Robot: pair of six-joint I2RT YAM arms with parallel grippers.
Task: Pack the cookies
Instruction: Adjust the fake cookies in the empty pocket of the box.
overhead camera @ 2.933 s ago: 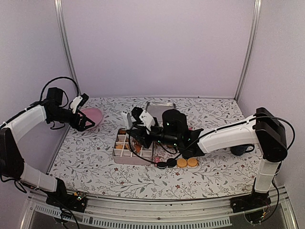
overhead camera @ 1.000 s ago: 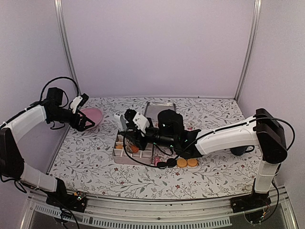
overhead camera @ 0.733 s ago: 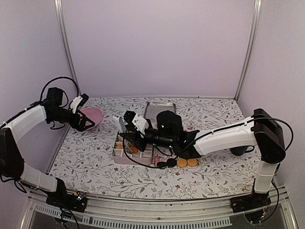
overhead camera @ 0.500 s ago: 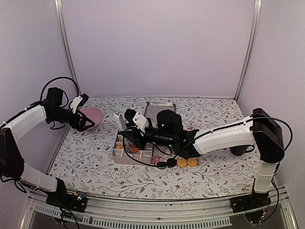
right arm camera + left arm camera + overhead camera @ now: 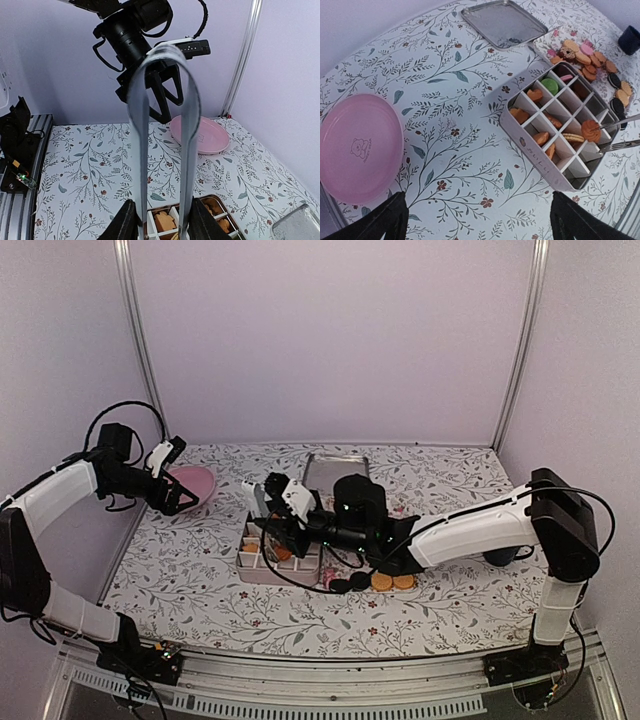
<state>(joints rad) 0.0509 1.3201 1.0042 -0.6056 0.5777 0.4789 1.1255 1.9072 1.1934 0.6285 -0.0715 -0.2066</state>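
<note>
The cookies lie partly as a loose pile [image 5: 385, 581] [image 5: 590, 57] right of a divided pink box [image 5: 262, 570] [image 5: 530, 155], and several sit in its compartments. My right gripper [image 5: 288, 502] [image 5: 162, 222] is shut on metal tongs [image 5: 162, 125] above the box. The tong tips [image 5: 620, 120] pinch one golden-orange cookie [image 5: 590, 130] over a near compartment. My left gripper [image 5: 183, 478] [image 5: 477, 227] hangs open and empty above the table, left of the box, beside the pink plate.
A large pink plate [image 5: 192, 482] [image 5: 357, 145] [image 5: 200, 134] lies at the far left. A flat metal tray [image 5: 335, 468] [image 5: 504, 22] sits behind the box. A dark blue cup [image 5: 631, 39] stands beyond the loose cookies on the right.
The right gripper with the tongs has shifted left over the box, then wavered slightly. The left arm has not moved.
</note>
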